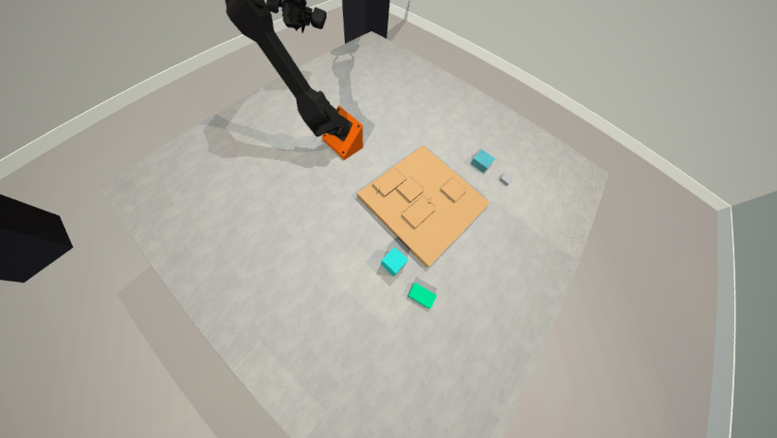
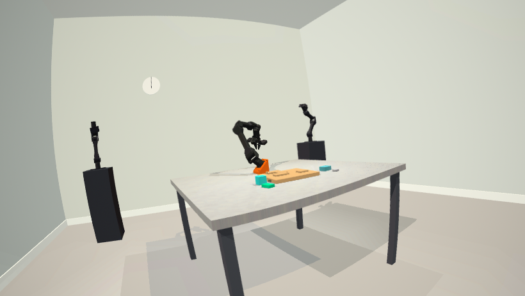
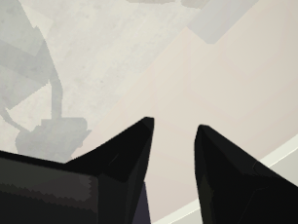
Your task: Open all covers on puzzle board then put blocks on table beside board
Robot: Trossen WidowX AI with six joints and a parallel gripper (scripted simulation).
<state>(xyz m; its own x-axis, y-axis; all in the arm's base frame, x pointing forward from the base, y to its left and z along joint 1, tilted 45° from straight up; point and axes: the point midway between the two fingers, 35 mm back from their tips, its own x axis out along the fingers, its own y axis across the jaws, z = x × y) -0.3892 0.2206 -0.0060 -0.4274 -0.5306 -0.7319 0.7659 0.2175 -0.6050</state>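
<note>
Gripper [image 3: 175, 132] hangs high at the frame's upper left, fingers drawn close on nothing; four blocks lie around the puzzle board [image 1: 457, 228].

Wall clock [image 2: 150, 85], perhaps; black pedestals [image 2: 102, 204].

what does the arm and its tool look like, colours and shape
The arm is matte black all over, built of slim, blocky links, and rises from an orange wedge-shaped base with small dark bolt dots. The tool has two black fingers that taper to blunt points. No cables, labels or markings show in any view.
</note>
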